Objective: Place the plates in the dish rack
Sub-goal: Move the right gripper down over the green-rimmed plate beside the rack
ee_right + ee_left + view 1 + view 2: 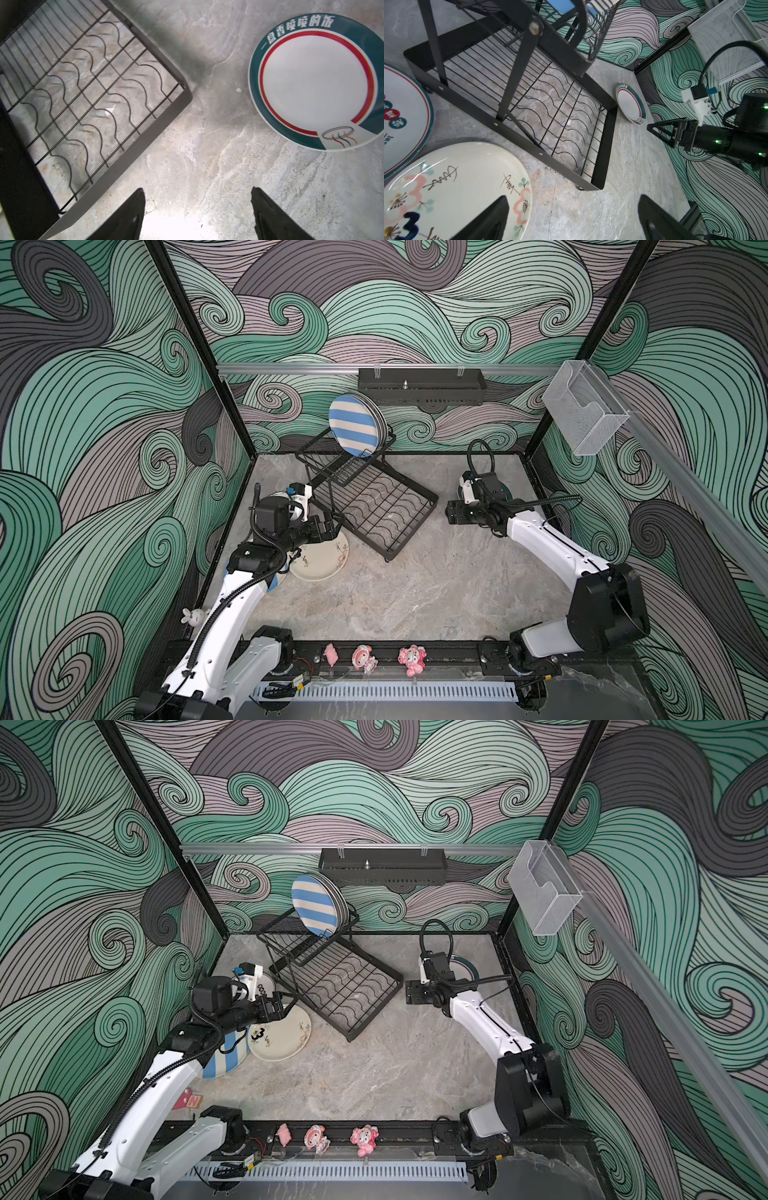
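Right gripper (197, 189) is held wide open, empty, over bare tabletop (218, 135) between dish rack (128, 149) and teal-rimmed plate (315, 83), which lies flat. Left gripper (573, 197) is likewise open, empty, above edge of cream plate (456, 176). Step judged: reach for next plate; a jaw must be slid under its rim. Marble-look surface judged slick; cell is enclosed by wave-print walls (415, 302)

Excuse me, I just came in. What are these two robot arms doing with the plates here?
They are loading plates into the black wire dish rack. A blue-and-white striped plate stands in its upper basket with others behind it; the lower tray holds nothing. The left hand hangs open over the cream plate with painted flowers, gripping nothing. The right hand is open and empty above the grey marbled table, between the rack and a flat teal-rimmed white plate.
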Motion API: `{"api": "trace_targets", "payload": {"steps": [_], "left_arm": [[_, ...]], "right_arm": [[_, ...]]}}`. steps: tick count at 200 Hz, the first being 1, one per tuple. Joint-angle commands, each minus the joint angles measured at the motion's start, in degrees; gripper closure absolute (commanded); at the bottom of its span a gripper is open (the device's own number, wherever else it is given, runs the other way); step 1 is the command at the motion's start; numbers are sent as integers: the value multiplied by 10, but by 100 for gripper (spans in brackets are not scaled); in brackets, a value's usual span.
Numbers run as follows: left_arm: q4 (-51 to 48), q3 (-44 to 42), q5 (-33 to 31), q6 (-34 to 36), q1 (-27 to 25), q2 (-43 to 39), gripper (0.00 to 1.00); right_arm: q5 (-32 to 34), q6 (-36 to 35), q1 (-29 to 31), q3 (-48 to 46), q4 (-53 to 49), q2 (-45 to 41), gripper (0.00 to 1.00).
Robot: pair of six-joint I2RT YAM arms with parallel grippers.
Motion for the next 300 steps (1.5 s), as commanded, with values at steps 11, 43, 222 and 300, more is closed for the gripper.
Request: {"api": "trace_targets", "payload": {"steps": [11, 43, 222, 300], "left_arm": [[66, -26, -3, -32, -24, 6, 1], [58, -32, 1, -21, -36, 17, 1], [111, -62, 22, -33, -53, 58, 1], [109, -62, 22, -27, -56, 60, 1]], "right_arm": [[13, 4, -45, 28, 26, 35, 15], [-11, 0, -75, 72, 6, 117, 11], [-115, 14, -143, 206, -34, 307, 4], [-127, 18, -149, 179, -30, 310, 3]]}}
